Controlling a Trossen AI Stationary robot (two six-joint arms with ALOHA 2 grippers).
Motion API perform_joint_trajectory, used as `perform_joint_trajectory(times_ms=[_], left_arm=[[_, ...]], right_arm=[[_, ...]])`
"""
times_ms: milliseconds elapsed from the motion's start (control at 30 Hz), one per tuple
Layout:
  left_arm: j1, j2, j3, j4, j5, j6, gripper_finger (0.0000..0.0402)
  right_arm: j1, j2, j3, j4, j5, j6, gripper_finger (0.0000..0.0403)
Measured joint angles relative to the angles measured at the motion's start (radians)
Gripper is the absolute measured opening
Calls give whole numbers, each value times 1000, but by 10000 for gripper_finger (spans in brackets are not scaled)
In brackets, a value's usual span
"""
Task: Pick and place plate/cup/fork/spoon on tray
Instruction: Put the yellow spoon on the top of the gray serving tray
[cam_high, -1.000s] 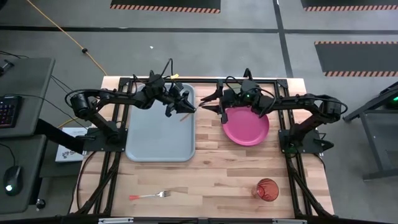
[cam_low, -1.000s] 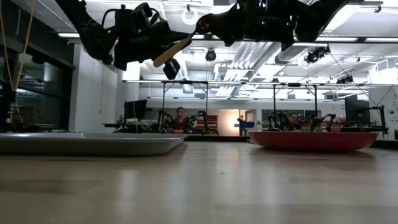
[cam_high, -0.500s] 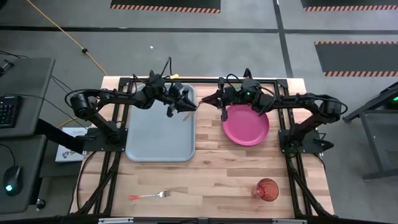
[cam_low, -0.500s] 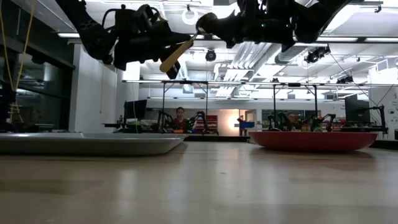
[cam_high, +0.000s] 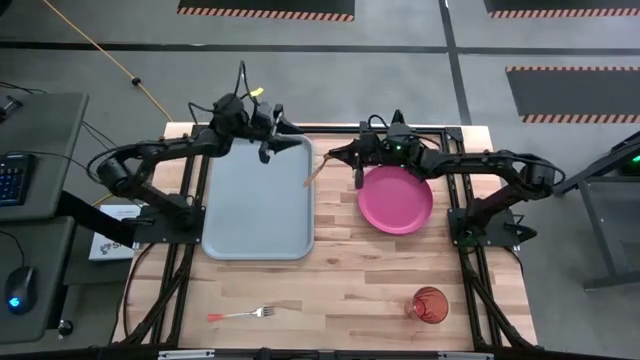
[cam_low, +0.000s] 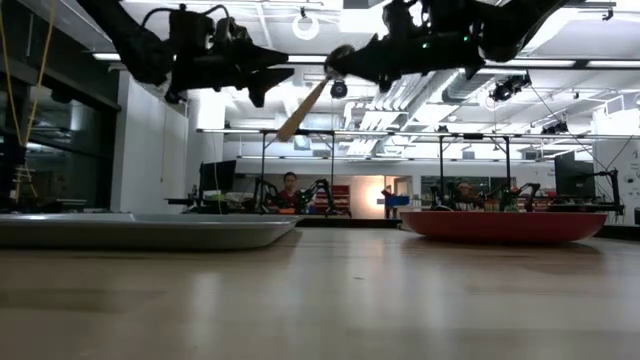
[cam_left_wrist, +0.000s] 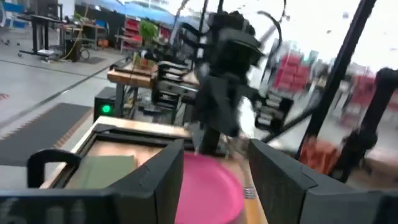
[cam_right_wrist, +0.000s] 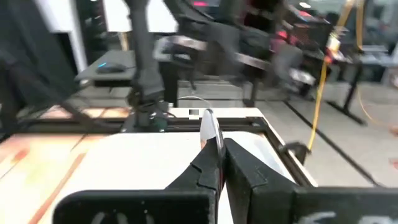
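The spoon hangs in the air at upper centre of the high view, orange-tan handle slanting down toward the tray's right rim, its bowl end pinched in the right gripper. The light blue-grey tray lies flat, left of centre. The round magenta plate sits right of centre. The red-handled fork lies at lower left-centre, tines pointing right. The translucent red-orange cup stands at lower right.

Grey concrete floor with hazard-striped black mats; a yellow cable crosses it. Ceiling lights glare overhead, and people sit at distant benches.
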Motion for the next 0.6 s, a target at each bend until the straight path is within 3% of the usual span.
perform_joint_trajectory(times_ms=[67, 133, 200, 300, 400, 600], left_arm=[[-19, -47, 0, -125, -27, 147, 172], [-54, -96, 0, -288, -126, 332, 172], [-101, -144, 0, -451, -302, 531, 172], [-195, -185, 0, -592, -666, 735, 173], [-266, -190, 0, -621, -897, 823, 173], [-352, -157, 0, -582, -1086, 860, 173]], right_arm=[[1, 45, 0, 42, 47, 63, 1], [3, 98, 0, 117, 108, 142, 1], [-3, 150, 0, 201, 162, 223, 1], [-31, 198, -1, 325, 191, 348, 1], [-53, 220, -1, 394, 205, 438, 0], [-54, 222, -1, 389, 280, 459, 0]])
